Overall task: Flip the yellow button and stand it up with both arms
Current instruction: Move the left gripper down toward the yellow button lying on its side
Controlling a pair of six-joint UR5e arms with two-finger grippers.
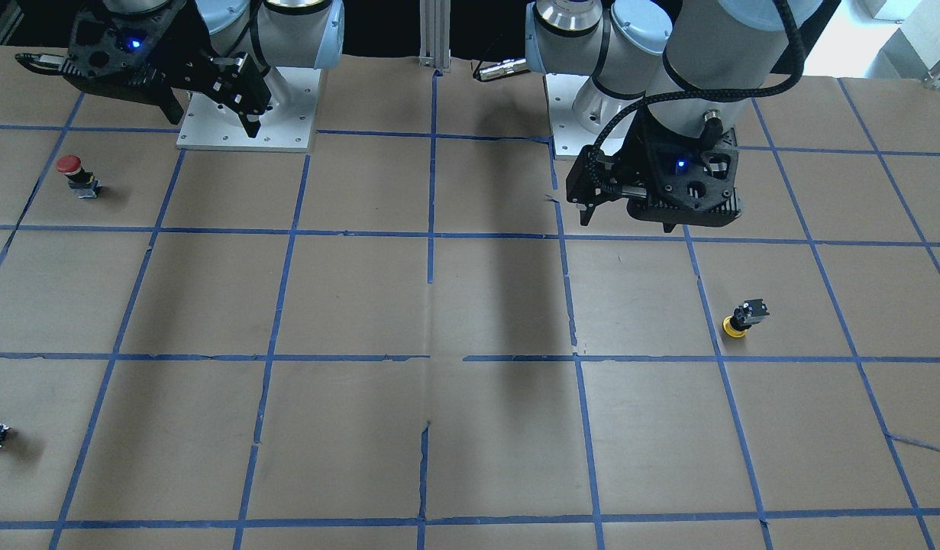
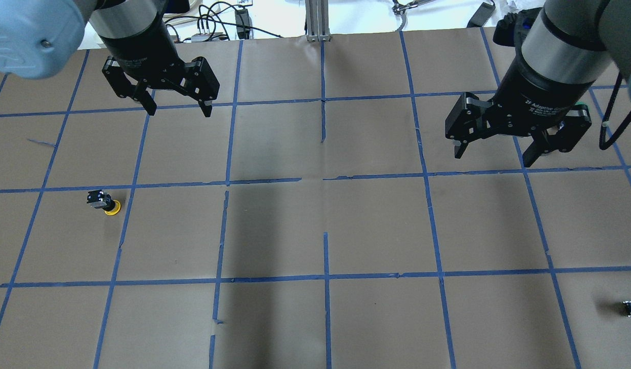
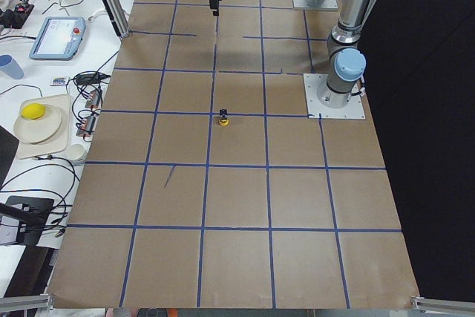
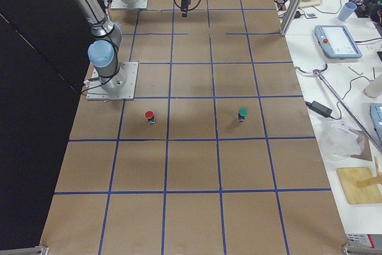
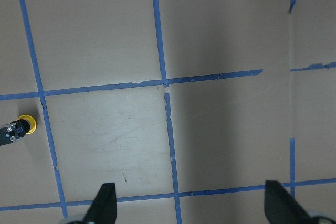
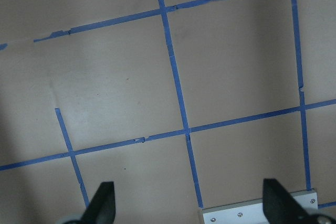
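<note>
Now I am hovering my left gripper and right gripper wide open and empty, since the yellow button is sitting cap-down on the bench at my left, ungrasped.

**Two Arms, Two Grippers, Three Buttons**

There is one table, covered in brown paper. Two arms work at it: one left arm and one right arm. There are two grippers, one per arm: the left gripper and the right gripper. There are two white mounts: the right arm's base plate and the left arm's base plate. Three push buttons are on the table: one yellow button, one red-capped button and one green-capped button.
</note>
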